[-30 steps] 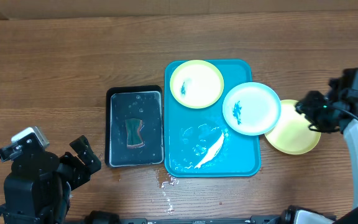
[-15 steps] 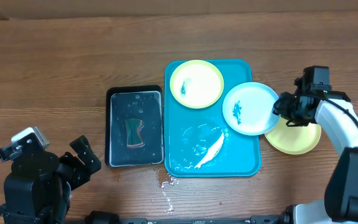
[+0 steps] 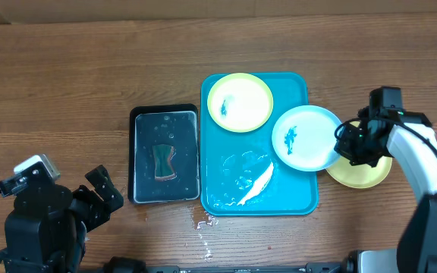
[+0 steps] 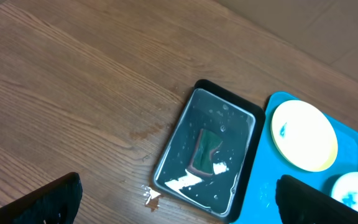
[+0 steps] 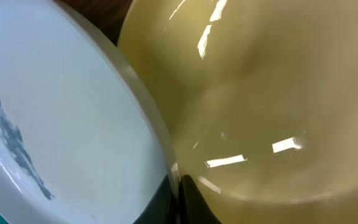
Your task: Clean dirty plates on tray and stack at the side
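Brown wooden table [image 3: 67, 76] carries your turquoise tray [image 3: 298, 193]. One yellow-green plate [image 3: 240, 102] lies at its far end. The light blue plate [image 3: 306, 136] overhangs the tray's right rim, overlapping a second yellow-green plate [image 3: 363, 173] on the wood. Your right gripper [image 3: 349, 142] meets the blue plate's edge and is shut on it. Your left gripper [image 3: 105, 196] is spread wide.

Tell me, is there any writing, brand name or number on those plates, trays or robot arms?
No readable text in any view.
The light blue plate and the yellow-green plate carry only blue smears, not letters.
The turquoise tray and black tray show no label.
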